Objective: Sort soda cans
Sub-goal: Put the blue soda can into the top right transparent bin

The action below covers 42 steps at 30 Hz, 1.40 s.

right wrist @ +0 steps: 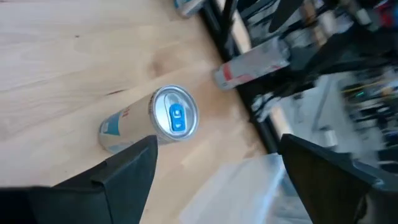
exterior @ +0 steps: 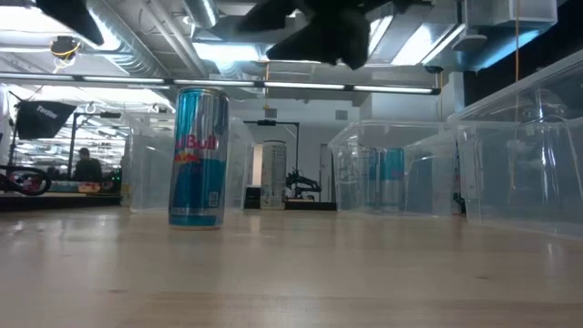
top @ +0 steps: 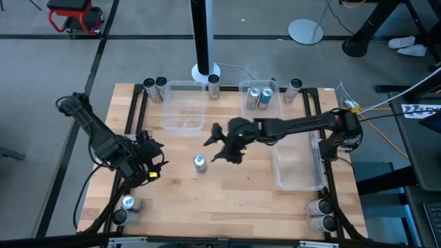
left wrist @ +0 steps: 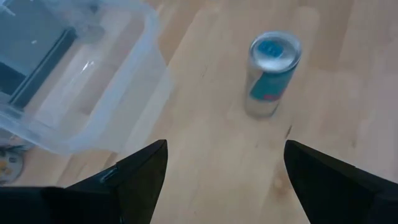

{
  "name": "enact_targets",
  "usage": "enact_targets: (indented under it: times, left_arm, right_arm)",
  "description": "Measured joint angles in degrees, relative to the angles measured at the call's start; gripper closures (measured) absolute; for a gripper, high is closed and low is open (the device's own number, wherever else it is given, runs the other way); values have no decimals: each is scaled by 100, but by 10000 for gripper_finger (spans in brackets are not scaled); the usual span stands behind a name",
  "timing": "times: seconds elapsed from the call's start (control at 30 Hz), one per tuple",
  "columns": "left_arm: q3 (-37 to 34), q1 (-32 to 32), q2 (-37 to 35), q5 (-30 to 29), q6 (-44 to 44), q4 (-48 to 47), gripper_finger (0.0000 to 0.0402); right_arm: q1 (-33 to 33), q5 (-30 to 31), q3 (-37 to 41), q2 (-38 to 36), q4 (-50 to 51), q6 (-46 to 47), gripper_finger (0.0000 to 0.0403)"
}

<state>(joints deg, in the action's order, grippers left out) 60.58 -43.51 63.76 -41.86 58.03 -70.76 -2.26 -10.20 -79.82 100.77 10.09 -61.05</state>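
Note:
One blue-and-silver soda can (top: 200, 162) stands upright on its base in the middle of the wooden table; it also shows in the low view (exterior: 198, 157) and both wrist views (left wrist: 272, 73) (right wrist: 155, 121). My right gripper (top: 215, 147) hovers open above the table, just right of and beyond the can, touching nothing (right wrist: 217, 180). My left gripper (top: 160, 157) is open to the can's left, apart from it (left wrist: 224, 180). Two more blue cans (top: 259, 98) stand in the far right clear bin (top: 242, 88).
An empty-looking clear bin (top: 182, 105) sits at the far left and another (top: 298, 164) along the right side. Further cans stand on the board at its corners: far left (top: 154, 85), far middle (top: 213, 83), far right (top: 295, 87), near left (top: 127, 204), near right (top: 318, 209).

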Motion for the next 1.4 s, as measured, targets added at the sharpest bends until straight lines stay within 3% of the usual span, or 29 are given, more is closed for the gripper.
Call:
enact_targets:
  times: [0.2,0.37,0.57,0.97,1.27,1.4]
  left_arm:
    - [-318,-109,5,-75,-26,145,93]
    - [-468,-205,3,-76,15,154,93]
    - [-587,-240,14,-73,5,195,93]
    - [-590,-238,11,-75,-111,280,93]
    - [-590,-238,11,-75,-99,291,93]
    - [-590,-238,11,-75,-99,291,93]
  right_arm:
    - [2,-365,-868,830,183,585,63]
    - [2,-925,-1031,1221,70,1178,63]
    - [-2,-948,-1032,1569,22,1693,63]
    - [-2,-983,-1031,1917,-164,1844,65]
    - [2,-1254,-1031,1919,-350,1837,163]
    - [2,-1256,-1031,1917,-352,1794,165]
